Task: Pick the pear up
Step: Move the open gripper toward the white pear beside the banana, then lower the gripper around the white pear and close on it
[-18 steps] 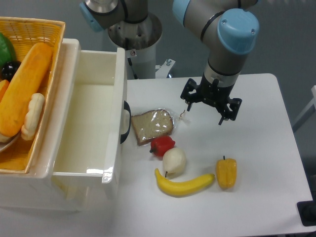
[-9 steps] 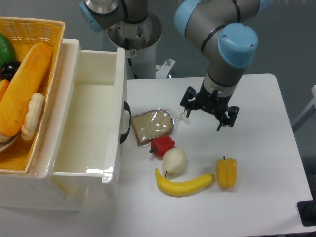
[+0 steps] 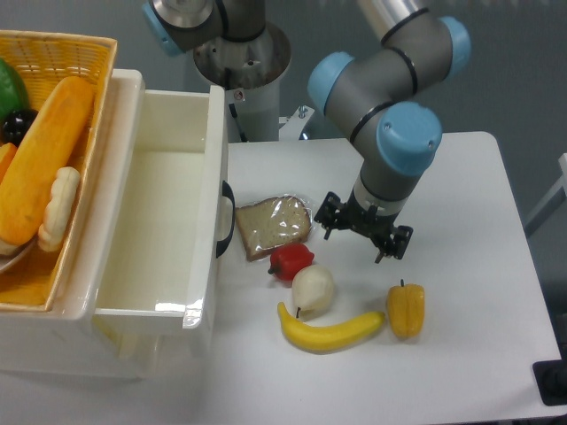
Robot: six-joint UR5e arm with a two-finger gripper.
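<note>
Over the last second the hand (image 3: 363,235) has dropped and shifted toward the fruit cluster; reads as the approach phase, no grasp yet. Fingers spread open, holding nothing. The pear (image 3: 313,289) sits untouched on the tabletop (image 3: 469,204), stem down toward the camera, touching the red fruit (image 3: 291,260) behind it and just above the banana (image 3: 330,332). Pear lies below and left of the hand in frame, near but apart.
</note>
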